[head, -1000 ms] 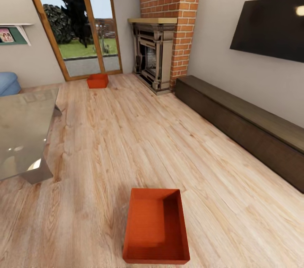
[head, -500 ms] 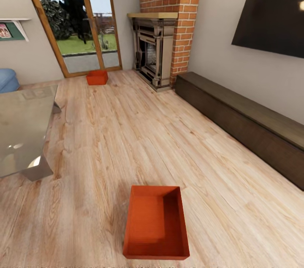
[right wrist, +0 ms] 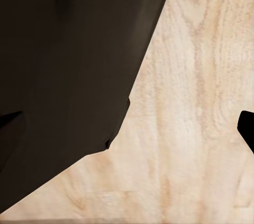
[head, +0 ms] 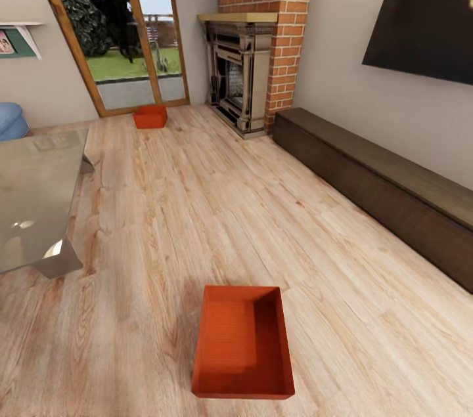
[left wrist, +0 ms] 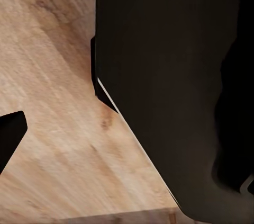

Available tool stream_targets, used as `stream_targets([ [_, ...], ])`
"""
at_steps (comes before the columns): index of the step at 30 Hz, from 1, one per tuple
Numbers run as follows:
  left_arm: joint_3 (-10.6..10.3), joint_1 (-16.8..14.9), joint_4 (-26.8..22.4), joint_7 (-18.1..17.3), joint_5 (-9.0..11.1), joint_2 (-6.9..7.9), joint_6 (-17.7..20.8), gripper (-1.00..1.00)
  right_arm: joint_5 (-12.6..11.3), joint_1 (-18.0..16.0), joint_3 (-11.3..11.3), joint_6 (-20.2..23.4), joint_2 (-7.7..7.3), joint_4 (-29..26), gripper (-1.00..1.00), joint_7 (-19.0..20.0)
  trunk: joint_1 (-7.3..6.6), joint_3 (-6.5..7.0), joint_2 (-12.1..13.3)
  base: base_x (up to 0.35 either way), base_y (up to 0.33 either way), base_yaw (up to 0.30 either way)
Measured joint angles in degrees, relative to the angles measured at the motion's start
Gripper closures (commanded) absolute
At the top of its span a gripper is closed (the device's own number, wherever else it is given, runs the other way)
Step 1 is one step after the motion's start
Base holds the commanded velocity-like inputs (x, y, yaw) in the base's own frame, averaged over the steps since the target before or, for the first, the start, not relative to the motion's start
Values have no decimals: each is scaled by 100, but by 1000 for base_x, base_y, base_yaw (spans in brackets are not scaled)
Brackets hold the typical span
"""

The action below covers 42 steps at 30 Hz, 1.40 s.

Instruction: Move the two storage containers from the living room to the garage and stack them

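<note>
Head view: a light wood plank floor (head: 197,207) stretches out, and one orange-red storage container (head: 242,343) sits on it at six o'clock, open side up, long side running away from the camera. The second container (head: 150,117) is far off at about eleven o'clock, on the planks just in front of the glass patio door (head: 121,29). Brick fireplace (head: 253,43) at twelve, a dark low cabinet (head: 381,187) running along the wall from one to three o'clock, a black wall screen (head: 424,26) above it at two. Glass coffee table (head: 36,200) at nine, a sliver of blue sofa (head: 10,120) at ten, a wall shelf (head: 20,39) with a picture above that. No lettering can be read anywhere.

Over to the left wrist view: dark robot bodywork (left wrist: 174,86) blocks most of it, planks (left wrist: 58,128) beneath. Right wrist view, much the same: dark robot panel (right wrist: 63,75) up close, pale planks (right wrist: 196,118) beside it. Neither wrist view has a container in it, so how the bins lie relative to the grippers cannot be told. Whether either gripper is spread or pressed together cannot be told either; only dark slivers sit at the edges.
</note>
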Motion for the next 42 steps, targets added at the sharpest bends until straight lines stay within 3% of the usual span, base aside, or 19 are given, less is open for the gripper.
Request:
stream_targets([
  [42,0,0,0,-2,-4,0,0,-100,45,-3,59,33,24,-20,-100,-148,0,-1,0,0,0,0],
])
